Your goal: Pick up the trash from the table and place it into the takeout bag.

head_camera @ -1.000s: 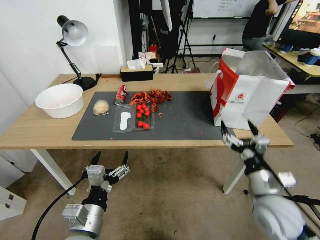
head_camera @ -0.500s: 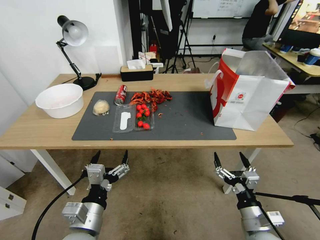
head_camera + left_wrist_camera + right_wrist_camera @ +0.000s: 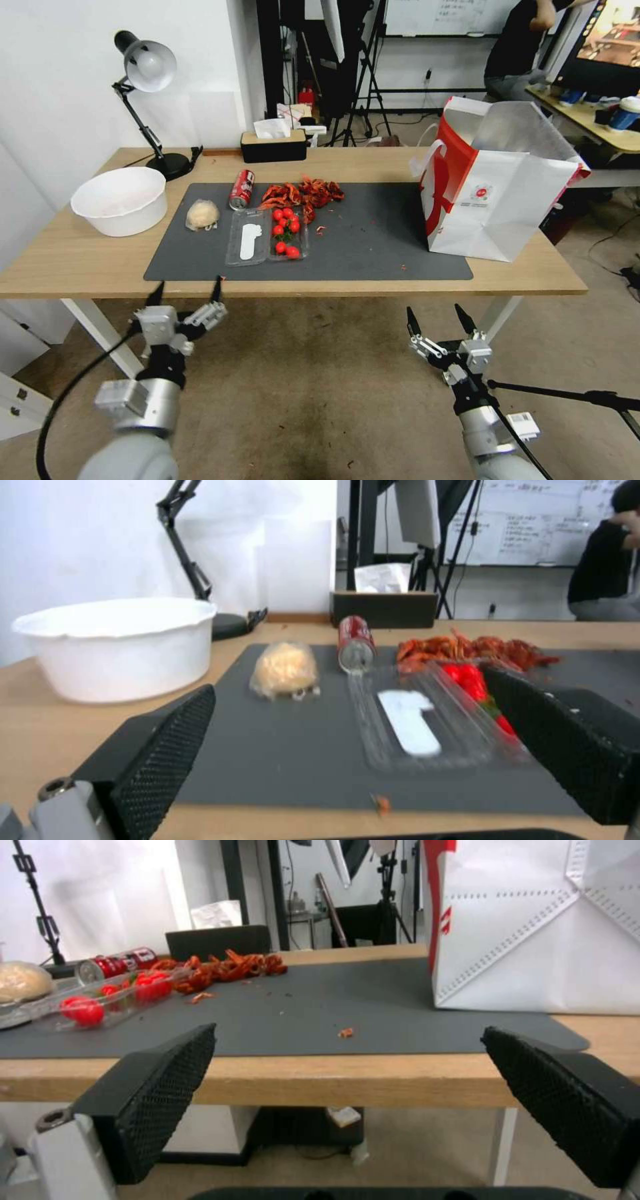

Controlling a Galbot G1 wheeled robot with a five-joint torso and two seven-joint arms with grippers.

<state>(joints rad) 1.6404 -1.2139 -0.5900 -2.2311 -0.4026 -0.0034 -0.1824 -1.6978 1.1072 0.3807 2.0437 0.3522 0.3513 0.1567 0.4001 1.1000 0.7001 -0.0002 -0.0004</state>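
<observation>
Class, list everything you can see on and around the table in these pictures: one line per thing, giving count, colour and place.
Table: one, light wood, white legs.
Mat: one, dark grey, centre of table.
Takeout bag: one, white with red side, upright at mat's right end.
Basin: one, white, left of mat.
Wrapped lump: one, beige, left part of mat.
Drink can: one, red, lying on mat.
Clear tray: one, holding red tomatoes.
Red scraps: a pile, back of mat.
Lamp: one, black, back left.
Tissue box: one, black, back edge.
Left end effector: open, at table's front edge.
Right end effector: open, below table edge.
</observation>
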